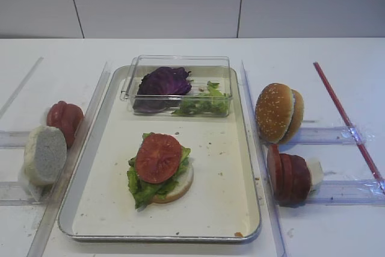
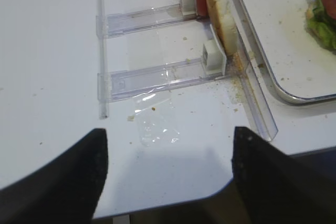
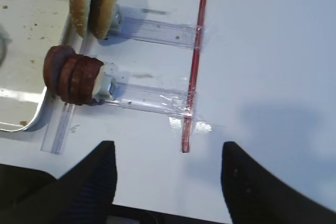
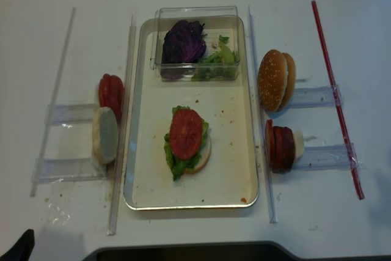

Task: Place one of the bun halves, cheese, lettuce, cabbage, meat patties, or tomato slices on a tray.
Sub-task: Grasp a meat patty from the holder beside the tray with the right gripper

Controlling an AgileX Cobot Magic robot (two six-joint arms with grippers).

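Observation:
The silvery tray (image 1: pixel 108 209) holds a bun half topped with lettuce (image 1: pixel 139 186) and one tomato slice (image 1: pixel 158 157). Left of it stand more tomato slices (image 1: pixel 64 118) and pale bun halves (image 1: pixel 44 154). To its right are sesame bun halves (image 1: pixel 278 112) and dark meat patties (image 1: pixel 287 176). Cabbage (image 1: pixel 163 82) lies in a clear box. My right gripper (image 3: pixel 168 148) is open over bare table, nearer than the patties (image 3: pixel 73 74). My left gripper (image 2: pixel 168 135) is open near the table's front edge, short of the pale bun halves (image 2: pixel 223 17). A pale cheese slice shows at the end of the patties.
The clear plastic box (image 1: pixel 180 61) sits at the back of the tray. Clear acrylic racks (image 2: pixel 152 74) hold the stacks on both sides. A red strip (image 3: pixel 194 61) runs along the right rack ends. Crumbs and a scrap of film (image 2: pixel 155 124) lie ahead of the left gripper.

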